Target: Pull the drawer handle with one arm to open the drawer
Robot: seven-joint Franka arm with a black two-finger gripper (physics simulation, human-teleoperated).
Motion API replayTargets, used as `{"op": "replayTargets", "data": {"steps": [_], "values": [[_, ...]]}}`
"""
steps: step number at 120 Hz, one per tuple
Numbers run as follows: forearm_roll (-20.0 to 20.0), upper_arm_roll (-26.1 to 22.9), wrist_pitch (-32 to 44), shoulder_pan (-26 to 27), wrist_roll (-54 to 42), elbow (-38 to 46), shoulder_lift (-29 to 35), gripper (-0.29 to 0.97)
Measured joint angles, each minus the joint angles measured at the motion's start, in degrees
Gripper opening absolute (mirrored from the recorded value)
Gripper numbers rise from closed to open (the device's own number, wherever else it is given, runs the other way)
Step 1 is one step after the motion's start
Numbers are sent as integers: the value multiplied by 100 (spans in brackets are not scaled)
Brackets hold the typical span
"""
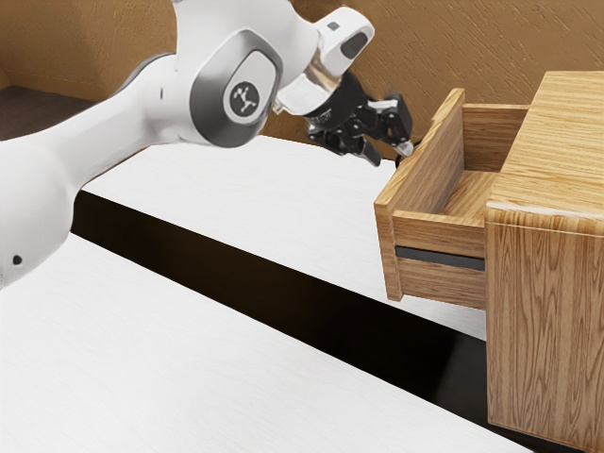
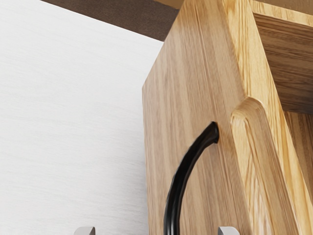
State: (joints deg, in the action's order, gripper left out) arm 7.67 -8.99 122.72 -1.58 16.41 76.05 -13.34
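Tool [image 1: 392, 149] beside pulled-out drawer [image 1: 429, 184], over white table [image 1: 236, 203], brown wall [image 1: 462, 38] behind

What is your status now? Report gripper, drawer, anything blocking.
Gripper open, straddling handle, not clamped. Drawer partly out of cabinet. Nothing seen blocking the pull.

two white tabletops: a far top [image 1: 245, 203] and a near top [image 1: 170, 368], a dark gap [image 1: 283, 293] between them. a wooden cabinet [image 1: 547, 321] stands at the far top's end, on the exterior view's right.
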Motion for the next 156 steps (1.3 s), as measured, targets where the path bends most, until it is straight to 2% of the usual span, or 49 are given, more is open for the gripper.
{"op": "replayTargets", "data": {"steps": [95, 156], "values": [[219, 602, -6, 14, -8, 160, 12, 28], [275, 618, -30, 31, 1, 142, 111, 28]]}}
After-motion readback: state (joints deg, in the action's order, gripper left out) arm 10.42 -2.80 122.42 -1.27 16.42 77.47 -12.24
